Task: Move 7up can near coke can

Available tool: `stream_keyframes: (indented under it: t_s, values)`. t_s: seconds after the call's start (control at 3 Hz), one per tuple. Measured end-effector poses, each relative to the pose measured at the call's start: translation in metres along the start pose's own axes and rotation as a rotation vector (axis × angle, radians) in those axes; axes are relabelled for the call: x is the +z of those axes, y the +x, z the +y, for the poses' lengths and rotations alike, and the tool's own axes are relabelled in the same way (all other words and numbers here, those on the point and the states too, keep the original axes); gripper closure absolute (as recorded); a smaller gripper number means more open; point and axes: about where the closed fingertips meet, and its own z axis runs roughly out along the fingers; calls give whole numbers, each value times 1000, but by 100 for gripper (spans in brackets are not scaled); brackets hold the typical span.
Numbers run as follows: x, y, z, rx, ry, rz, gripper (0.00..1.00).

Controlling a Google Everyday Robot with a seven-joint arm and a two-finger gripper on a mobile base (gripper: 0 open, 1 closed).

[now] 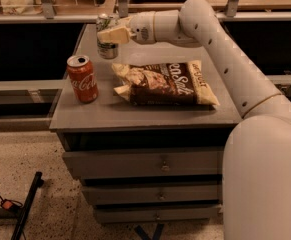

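Observation:
The 7up can (106,48), pale silver-green with a silver top, is held upright in my gripper (108,34) just above the grey cabinet top (150,111), toward its back left. The gripper's cream fingers (113,34) are closed across the can's upper half. The coke can (82,78), red with white script, stands upright near the left front edge, a short way in front and to the left of the held can. My white arm reaches in from the right across the back of the cabinet.
A brown and white chip bag (165,83) lies flat in the middle of the cabinet top, right of the coke can. Drawers (160,164) are below. A railing with shelving (50,14) runs behind. A black stand leg (27,206) lies on the floor at left.

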Motion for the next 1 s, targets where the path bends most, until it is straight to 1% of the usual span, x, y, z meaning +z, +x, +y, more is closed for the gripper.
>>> stream_keyframes:
  t_s: [0.33, 0.67, 1.0]
  values:
    - [9, -1, 18, 12, -55, -8, 58]
    - [16, 2, 29, 6, -82, -1, 40]
    - [20, 5, 38, -22, -106, -10, 16]
